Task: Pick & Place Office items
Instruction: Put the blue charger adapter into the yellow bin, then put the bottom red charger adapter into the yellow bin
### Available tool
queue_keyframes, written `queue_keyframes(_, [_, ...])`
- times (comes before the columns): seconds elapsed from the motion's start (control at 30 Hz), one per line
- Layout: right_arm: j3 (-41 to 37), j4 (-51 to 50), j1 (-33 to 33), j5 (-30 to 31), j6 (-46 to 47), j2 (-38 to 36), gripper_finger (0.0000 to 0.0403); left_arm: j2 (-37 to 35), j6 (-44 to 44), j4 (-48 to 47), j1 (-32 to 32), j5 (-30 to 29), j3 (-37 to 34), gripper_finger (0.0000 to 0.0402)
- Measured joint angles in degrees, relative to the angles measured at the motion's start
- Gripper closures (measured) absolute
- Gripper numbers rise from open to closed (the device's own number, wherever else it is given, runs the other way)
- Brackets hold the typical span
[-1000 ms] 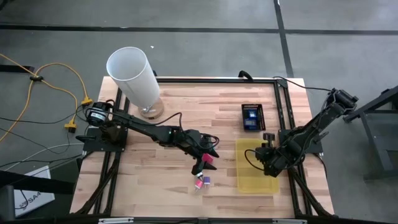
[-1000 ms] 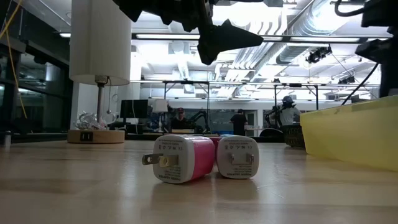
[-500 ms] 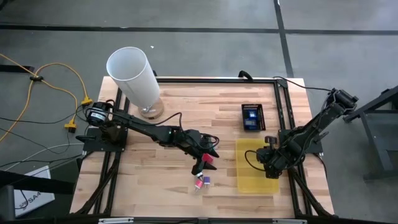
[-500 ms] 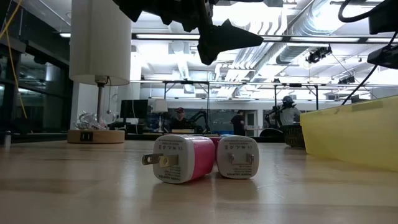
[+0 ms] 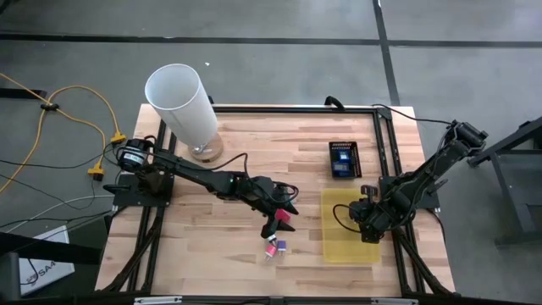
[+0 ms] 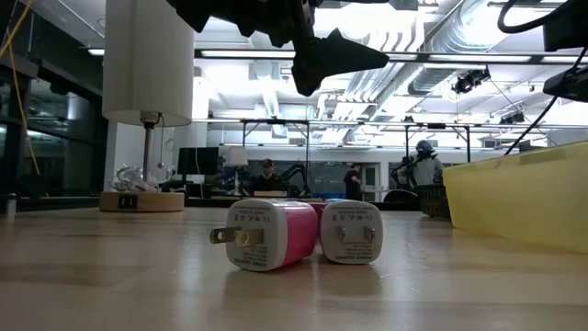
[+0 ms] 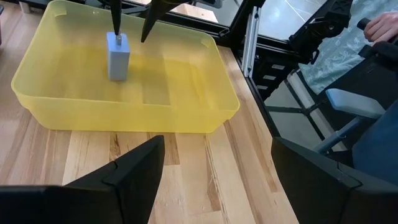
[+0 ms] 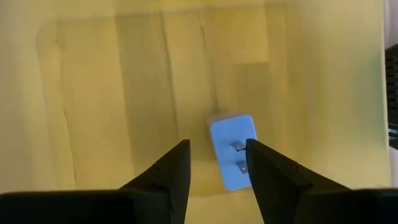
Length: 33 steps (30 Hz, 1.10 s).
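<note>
A pale blue block (image 8: 231, 152) stands upright on the floor of the yellow tray (image 7: 205, 118), prongs up. My right gripper (image 7: 130, 31) points down right above it, open, one finger over the block's top and the other off to one side. My left gripper (image 5: 284, 216) hangs open over the middle of the table, nothing between its fingers (image 7: 143, 168). A pink piece (image 5: 285, 219) shows beside its fingertips in the high view. Nearer the front edge, a pink-and-white block (image 6: 266, 234) and a purple block (image 6: 351, 232) lie side by side on the wood. My right gripper comes from above with its fingers apart, one over the blue block's pronged top (image 7: 117, 38) and the other beside it. One fingertip (image 7: 115, 28) ends right at that top, and I cannot tell whether it touches. The block stands on the tray floor.
A tall white cylinder on a round wooden base (image 5: 182, 106) stands at the far left. A black box holding a blue device (image 5: 343, 158) sits behind the tray. Bare wood lies between the tray and the loose blocks. People stand in the room beyond the table.
My right gripper has turned a little at the wrist while staying over the tray. The blocks on the table and my left arm have kept still.
</note>
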Motion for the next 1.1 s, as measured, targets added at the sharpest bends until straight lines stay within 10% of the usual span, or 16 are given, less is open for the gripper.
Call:
queue_keyframes(0.57, [0.0,4.3,-0.7,5.8,-11.0,0.0,0.0261,0.0,0.2,0.0,0.0,0.0,0.0,0.0115])
queue_keyframes(1.1, [0.0,32.4,-8.4,6.1,-31.9,0.0,0.0261,0.0,0.1,-1.9,0.0,0.0,0.0,0.0115])
